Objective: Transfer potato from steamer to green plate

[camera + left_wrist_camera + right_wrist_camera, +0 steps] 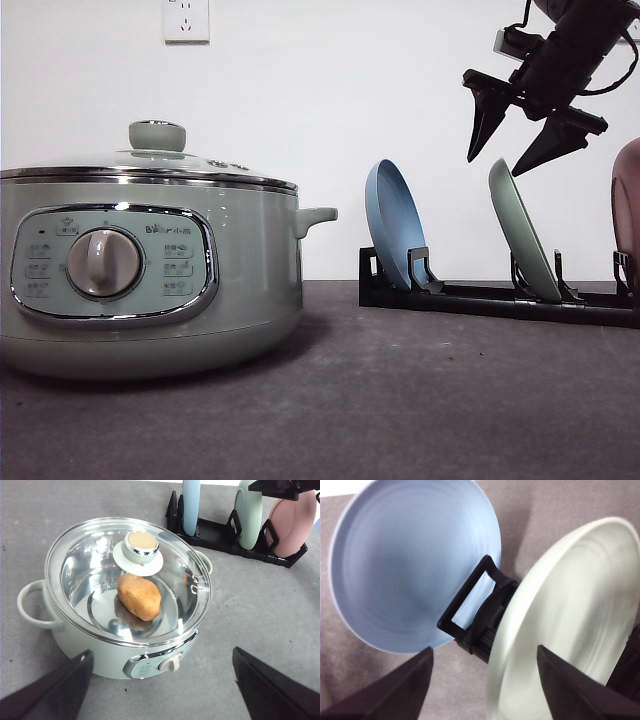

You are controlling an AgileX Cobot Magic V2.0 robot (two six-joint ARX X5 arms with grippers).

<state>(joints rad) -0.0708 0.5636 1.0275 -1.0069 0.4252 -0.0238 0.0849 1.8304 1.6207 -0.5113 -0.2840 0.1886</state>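
The sage-green steamer (150,270) stands at the left of the table with its glass lid on. Through the lid I see the orange-brown potato (139,596) lying on the steamer's (127,585) floor. My left gripper (162,685) hovers open above the steamer's front, holding nothing. The green plate (523,240) stands on edge in the black rack (480,298). My right gripper (497,160) hangs open just above the plate's top rim, fingers pointing down. In the right wrist view the green plate's (570,620) rim lies between the open right gripper's (485,690) fingers.
A blue plate (394,222) stands on edge in the rack's left slot, and a pink dish (627,215) stands at its right end. The dark grey table (400,400) lies in front of the rack. A white wall with a socket is behind.
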